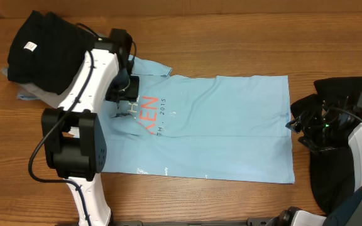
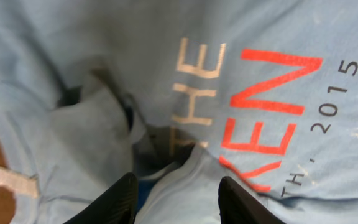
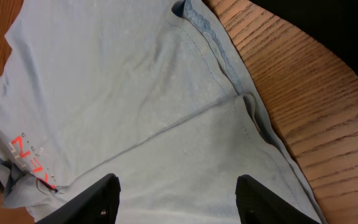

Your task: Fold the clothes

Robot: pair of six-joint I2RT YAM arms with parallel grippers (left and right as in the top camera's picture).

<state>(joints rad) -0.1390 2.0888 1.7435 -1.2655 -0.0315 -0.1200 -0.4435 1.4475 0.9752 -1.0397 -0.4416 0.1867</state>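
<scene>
The light blue T-shirt (image 1: 231, 125) lies spread flat across the wooden table, with its red and white lettering (image 1: 151, 116) at the left. My left gripper (image 1: 123, 103) is open, low over the rumpled collar and chest area. In the left wrist view its fingers (image 2: 178, 190) straddle a raised fold of the shirt (image 2: 278, 37) beside the lettering. My right gripper (image 1: 294, 125) is open at the shirt's right edge. In the right wrist view its fingers (image 3: 176, 190) are wide apart just above the smooth fabric (image 3: 104, 93) near the hem.
A black garment (image 1: 43, 47) is piled at the back left with a grey one (image 1: 25, 94) under it. Another black garment (image 1: 335, 169) lies at the right under my right arm. Bare wood (image 1: 231, 37) runs along the back and the front edge.
</scene>
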